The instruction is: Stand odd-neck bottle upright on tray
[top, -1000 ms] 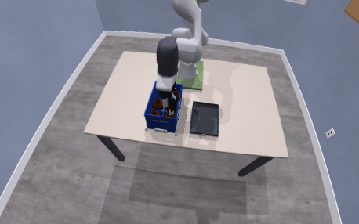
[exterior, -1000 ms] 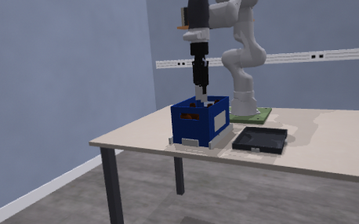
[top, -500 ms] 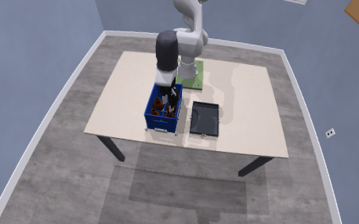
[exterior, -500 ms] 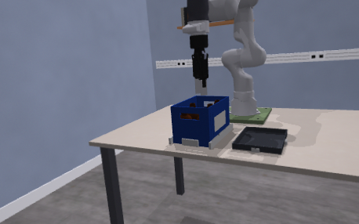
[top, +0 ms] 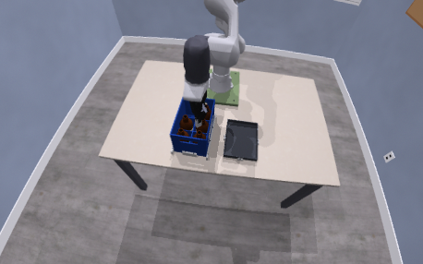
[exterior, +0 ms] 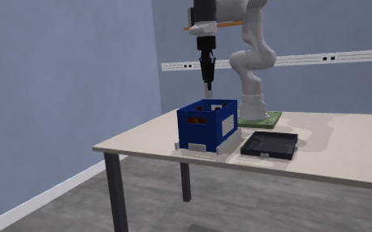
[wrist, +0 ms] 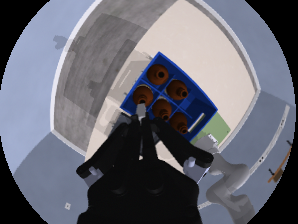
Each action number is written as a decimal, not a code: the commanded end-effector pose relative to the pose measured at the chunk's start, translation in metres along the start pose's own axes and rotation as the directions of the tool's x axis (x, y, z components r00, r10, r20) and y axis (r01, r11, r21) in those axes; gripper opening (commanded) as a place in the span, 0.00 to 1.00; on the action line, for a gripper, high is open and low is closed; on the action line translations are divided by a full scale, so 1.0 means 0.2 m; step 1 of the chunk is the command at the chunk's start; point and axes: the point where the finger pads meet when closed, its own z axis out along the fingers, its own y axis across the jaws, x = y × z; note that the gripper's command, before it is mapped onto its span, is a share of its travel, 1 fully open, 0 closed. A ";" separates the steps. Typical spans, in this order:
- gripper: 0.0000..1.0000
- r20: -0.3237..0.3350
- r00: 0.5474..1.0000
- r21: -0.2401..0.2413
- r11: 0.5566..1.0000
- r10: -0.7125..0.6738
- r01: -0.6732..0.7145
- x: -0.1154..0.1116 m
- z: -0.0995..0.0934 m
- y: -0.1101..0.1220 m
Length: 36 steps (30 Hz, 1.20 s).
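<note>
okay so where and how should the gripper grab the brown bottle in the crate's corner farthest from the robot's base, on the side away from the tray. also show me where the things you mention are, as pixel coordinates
I'd grip that brown bottle (wrist: 158,74) by its narrow neck, coming straight down from above with open fingers either side. It stands upright, its neck rising over a wider body, while the blue crate's (top: 190,147) (exterior: 197,135) (wrist: 207,96) walls and dividers block a side approach.

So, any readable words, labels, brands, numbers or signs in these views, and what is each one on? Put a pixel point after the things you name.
None can be read in any current view.
Crate (top: 190,147) (exterior: 196,135) (wrist: 159,56): a pale panel on its side, no lettering legible.
Bottles: no legible text on any.
Tray (top: 241,140) (exterior: 270,143): no legible text.
Gripper (top: 199,124) (exterior: 209,95) (wrist: 142,109): no legible text.
</note>
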 end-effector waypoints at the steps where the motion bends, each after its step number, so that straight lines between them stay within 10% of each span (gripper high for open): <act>1: 0.10 0.000 1.000 -0.003 1.000 0.001 -0.001 -0.01 -0.01 0.00; 26: 0.10 0.000 1.000 -0.003 1.000 0.001 -0.001 -0.01 -0.01 0.00; 36: 0.10 -0.003 1.000 -0.008 1.000 0.011 -0.011 -0.11 -0.07 0.53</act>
